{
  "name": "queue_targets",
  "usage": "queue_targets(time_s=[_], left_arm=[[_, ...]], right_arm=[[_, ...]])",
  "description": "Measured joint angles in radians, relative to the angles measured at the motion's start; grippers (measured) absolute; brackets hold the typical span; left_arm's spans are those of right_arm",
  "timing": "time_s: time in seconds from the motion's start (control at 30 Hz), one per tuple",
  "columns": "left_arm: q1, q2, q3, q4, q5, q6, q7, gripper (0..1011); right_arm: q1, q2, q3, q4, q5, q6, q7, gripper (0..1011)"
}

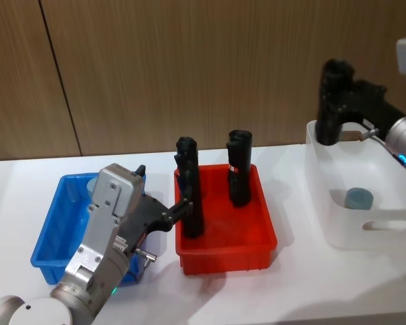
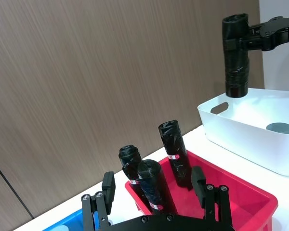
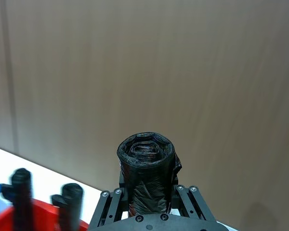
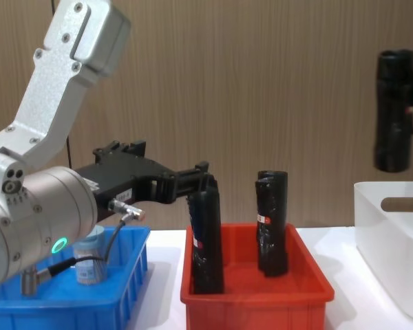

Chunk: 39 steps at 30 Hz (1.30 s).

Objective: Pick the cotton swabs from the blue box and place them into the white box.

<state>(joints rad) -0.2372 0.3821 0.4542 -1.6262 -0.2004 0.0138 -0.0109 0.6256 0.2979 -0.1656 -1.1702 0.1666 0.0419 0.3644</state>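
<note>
Oddly, right end effector point(image 1: 333, 128) is clamped on a black roll point(image 2: 235, 57) above the white box point(image 1: 325, 223) — one swab jar point(image 1: 358, 198) already inside. Left end effector point(image 1: 179, 208), fingers apart, sits at the red bin's point(image 1: 257, 254) roll — redirect to the jar point(image 4: 89, 261) in the blue box point(image 1: 51, 261).
</note>
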Motion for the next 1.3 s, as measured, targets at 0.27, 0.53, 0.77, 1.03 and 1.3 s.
queue_targets(time_s=[0.27, 0.53, 0.77, 1.03, 1.3], left_arm=[[0.0, 0.0, 0.0, 0.0, 0.0, 0.0, 0.0, 1000], [0.0, 0.0, 0.0, 0.0, 0.0, 0.0, 0.0, 1000], [0.0, 0.0, 0.0, 0.0, 0.0, 0.0, 0.0, 999], [0.0, 0.0, 0.0, 0.0, 0.0, 0.0, 0.0, 1000], [0.0, 0.0, 0.0, 0.0, 0.0, 0.0, 0.0, 1000]], right_arm=[[0.037, 0.011, 0.02, 0.085, -0.039, 0.006, -0.046, 521], [0.074, 0.017, 0.034, 0.172, -0.062, -0.008, -0.067, 797], [0.086, 0.02, 0.042, 0.209, -0.067, -0.019, -0.071, 985], [0.087, 0.025, 0.05, 0.218, -0.066, -0.027, -0.069, 1002], [0.078, 0.029, 0.054, 0.208, -0.062, -0.03, -0.065, 1002]])
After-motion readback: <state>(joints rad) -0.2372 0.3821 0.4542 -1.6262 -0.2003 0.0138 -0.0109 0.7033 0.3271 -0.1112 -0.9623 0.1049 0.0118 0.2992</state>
